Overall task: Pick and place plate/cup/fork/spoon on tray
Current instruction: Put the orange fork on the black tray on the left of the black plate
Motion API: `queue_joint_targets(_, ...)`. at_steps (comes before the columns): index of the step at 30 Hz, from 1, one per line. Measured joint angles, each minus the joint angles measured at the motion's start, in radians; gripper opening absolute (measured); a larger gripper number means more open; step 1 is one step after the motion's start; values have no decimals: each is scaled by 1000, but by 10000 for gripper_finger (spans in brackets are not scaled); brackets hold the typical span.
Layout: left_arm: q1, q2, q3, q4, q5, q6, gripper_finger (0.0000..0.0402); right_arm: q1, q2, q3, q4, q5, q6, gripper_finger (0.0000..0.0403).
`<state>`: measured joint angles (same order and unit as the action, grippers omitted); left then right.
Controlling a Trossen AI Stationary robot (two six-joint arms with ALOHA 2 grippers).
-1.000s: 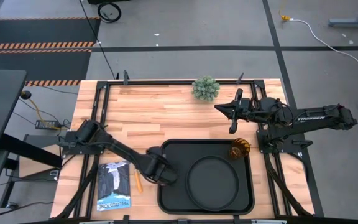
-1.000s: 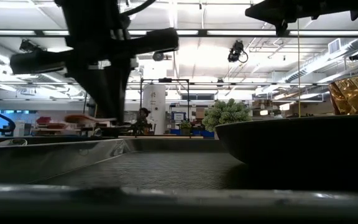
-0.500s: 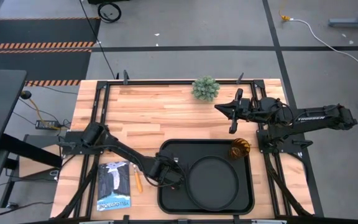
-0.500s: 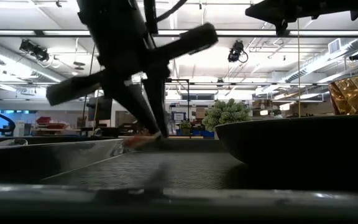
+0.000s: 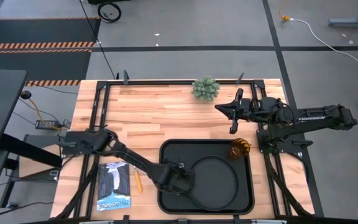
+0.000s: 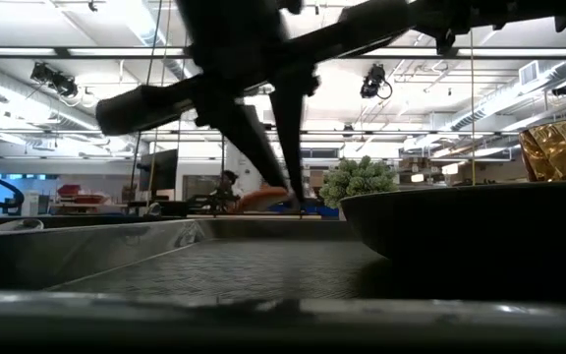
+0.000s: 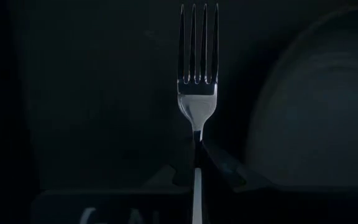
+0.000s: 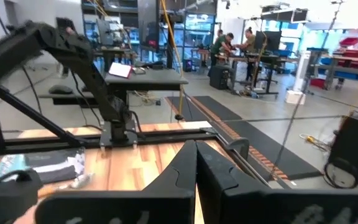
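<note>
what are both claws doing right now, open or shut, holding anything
Left claw: shut on the fork, over the tray beside the plate.
Right claw: shut, empty, waiting over the table behind the cup.

Open-plan robotics lab: workbenches [image 8: 145, 78], ceiling strip lights [image 6: 77, 51], people [image 8: 219, 45] at desks.

Left tool [image 5: 180, 180] has carried the fork [image 7: 197, 74] over the tray [image 5: 166, 193], beside the plate [image 5: 213, 180]
</note>
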<state>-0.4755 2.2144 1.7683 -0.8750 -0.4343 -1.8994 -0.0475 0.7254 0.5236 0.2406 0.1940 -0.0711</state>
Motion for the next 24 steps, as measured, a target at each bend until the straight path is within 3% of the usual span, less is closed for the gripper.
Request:
queue_joint_targets(7, 4, 91, 121, -142, 55, -7, 18, 0, -1, 0, 5, -14, 12, 7)
queue_joint_targets(24, 5, 107, 123, -35, 46, 5, 18, 0, 0, 0, 9, -14, 16, 7)
